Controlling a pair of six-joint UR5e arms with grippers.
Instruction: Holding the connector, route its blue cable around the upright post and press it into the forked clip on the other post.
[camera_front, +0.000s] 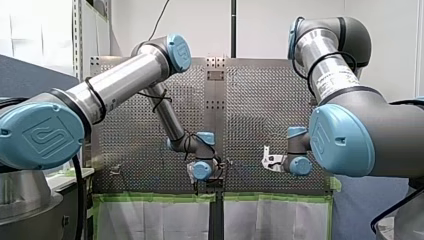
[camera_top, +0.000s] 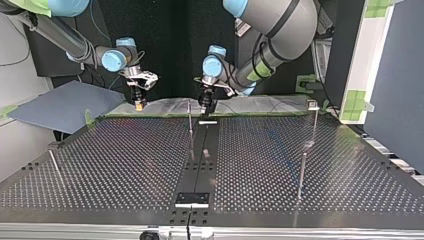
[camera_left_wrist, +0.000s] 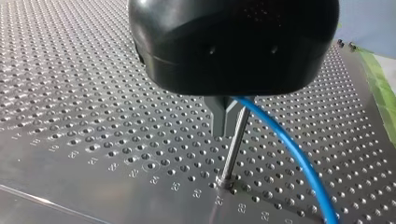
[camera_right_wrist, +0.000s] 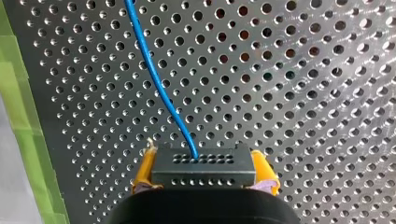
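Observation:
My right gripper (camera_right_wrist: 204, 161) is shut on a black connector (camera_right_wrist: 204, 173), yellow pads on both its sides. The blue cable (camera_right_wrist: 159, 84) runs from the connector out over the perforated table. In the left wrist view my left gripper (camera_left_wrist: 223, 130) is shut on the blue cable (camera_left_wrist: 289, 149), which leaves the fingers and curves past a thin upright post (camera_left_wrist: 233, 144) right beside the fingertips. From across the table, my left gripper (camera_top: 206, 107) hangs next to that post (camera_top: 190, 122), and my right gripper (camera_top: 139, 102) hovers to its left. A second post with a small clip on top (camera_top: 313, 105) stands far right.
Two more thin posts (camera_top: 301, 175) (camera_top: 55, 162) rise from the perforated table (camera_top: 125, 165). A dark centre strip (camera_top: 200, 160) ends in a small fixture (camera_top: 192, 199) at the near edge. Green tape (camera_right_wrist: 18, 107) marks the table's border beside my right gripper.

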